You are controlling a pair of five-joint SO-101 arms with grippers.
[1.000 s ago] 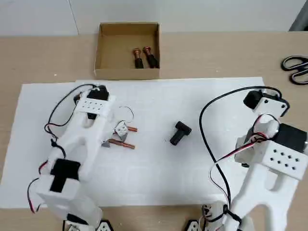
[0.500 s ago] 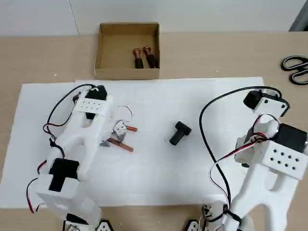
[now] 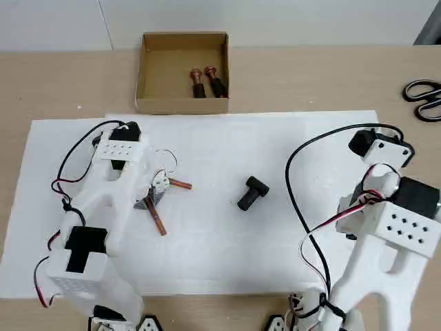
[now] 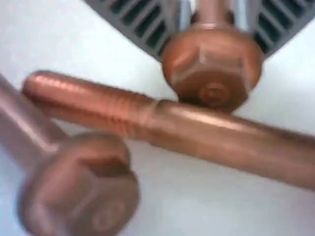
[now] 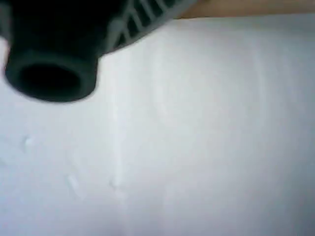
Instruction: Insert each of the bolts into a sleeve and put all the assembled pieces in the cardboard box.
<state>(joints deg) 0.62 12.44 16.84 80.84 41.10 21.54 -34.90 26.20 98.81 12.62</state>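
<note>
A copper hex-head bolt [image 4: 211, 69] is sitting grasped in the jaws of the left gripper [image 3: 158, 191], in front of the open brown cardboard box [image 3: 182, 105], with a second copper bolt [image 3: 160, 222] lying just nearer to the box. A loose black cylindrical sleeve [image 3: 251, 193] is lying off the box's front right corner, and the right gripper [image 5: 74, 24] is clenching a second black sleeve [image 5: 49, 73].

No legible text, labels, numbers or signs, cardboard box [image 3: 183, 105] plain, white paper sheet [image 3: 227, 255] unprinted

wooden table [image 3: 310, 76] against white wall [image 3: 275, 21]
</note>
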